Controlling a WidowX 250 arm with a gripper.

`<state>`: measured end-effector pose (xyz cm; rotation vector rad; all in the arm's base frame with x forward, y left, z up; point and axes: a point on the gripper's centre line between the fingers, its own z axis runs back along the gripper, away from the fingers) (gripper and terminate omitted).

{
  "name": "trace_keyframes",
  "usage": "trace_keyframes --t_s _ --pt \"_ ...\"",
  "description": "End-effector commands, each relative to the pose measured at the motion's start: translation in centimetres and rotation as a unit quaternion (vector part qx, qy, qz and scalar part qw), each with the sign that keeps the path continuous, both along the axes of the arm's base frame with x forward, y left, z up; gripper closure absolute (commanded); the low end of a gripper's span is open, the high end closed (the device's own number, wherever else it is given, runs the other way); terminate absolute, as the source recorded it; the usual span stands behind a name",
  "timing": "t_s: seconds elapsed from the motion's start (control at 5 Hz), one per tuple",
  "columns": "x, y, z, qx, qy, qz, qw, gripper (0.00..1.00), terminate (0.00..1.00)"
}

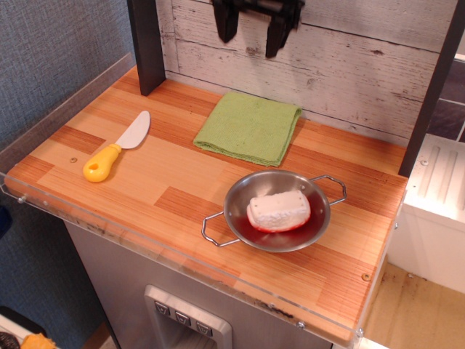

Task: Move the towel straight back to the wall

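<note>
Nearest the front edge, steel bowl (276,211) holding a white block; to the left, yellow-handled knife (116,147), both apart from the work. Farther back, towel (248,127) lying flat and released on the wooden counter (145,185), rear edge close against the wall (363,65). Farthest and highest, gripper (249,25) raised clear, fingers spread and holding nothing; task judged essentially complete.

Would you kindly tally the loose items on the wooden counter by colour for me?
Green: 1, the towel
Yellow and white: 1, the knife
Silver: 1, the steel bowl
White: 1, the block inside the bowl
Total: 4
</note>
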<state>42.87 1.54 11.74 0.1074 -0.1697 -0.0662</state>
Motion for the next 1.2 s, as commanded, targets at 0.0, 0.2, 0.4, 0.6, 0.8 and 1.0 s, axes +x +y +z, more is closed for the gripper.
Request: trace_keyframes --t_s 0.0,0.2,0.4,0.6,0.8,1.0 --pt "-1.8 0.1 5.7 -0.024 -0.025 0.029 0.999 0.0 0.0" --pt "-4.8 -0.8 6.0 -0.024 -0.007 0.031 0.9992 0.0 0.0" --pt "-8.3 -1.7 6.2 -0.015 -0.003 0.035 0.9993 0.0 0.0" --pt "-9.4 -2.0 5.7 -0.011 0.013 0.049 0.9987 0.0 0.0" --pt "-9.0 -2.1 5.0 -0.043 0.04 0.059 0.9965 0.0 0.0" --pt "-9.0 -2.1 5.0 -0.043 0.04 0.059 0.9965 0.0 1.0"
